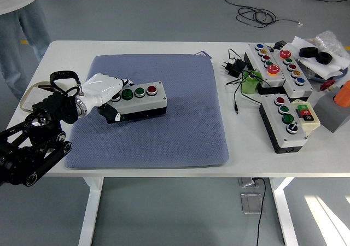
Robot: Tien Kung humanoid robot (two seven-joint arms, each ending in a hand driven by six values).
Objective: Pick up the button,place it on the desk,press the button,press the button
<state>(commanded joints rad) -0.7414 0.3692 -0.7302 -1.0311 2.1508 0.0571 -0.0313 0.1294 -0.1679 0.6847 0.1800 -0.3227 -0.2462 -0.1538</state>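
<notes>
The left robot hand (105, 91) grips the left end of the button box (136, 99), which sits over the blue mat (180, 120) on the tabletop (164, 47)

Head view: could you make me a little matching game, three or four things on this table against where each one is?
Things:
1. button box
2. blue mat
3. black plug adapter
4. orange object

Places:
A. far right edge of the table
B. held by the left robot hand
C. just right of the mat's far corner
D. spread over the table's middle

Pairs: 1-B, 2-D, 3-C, 4-A
</notes>
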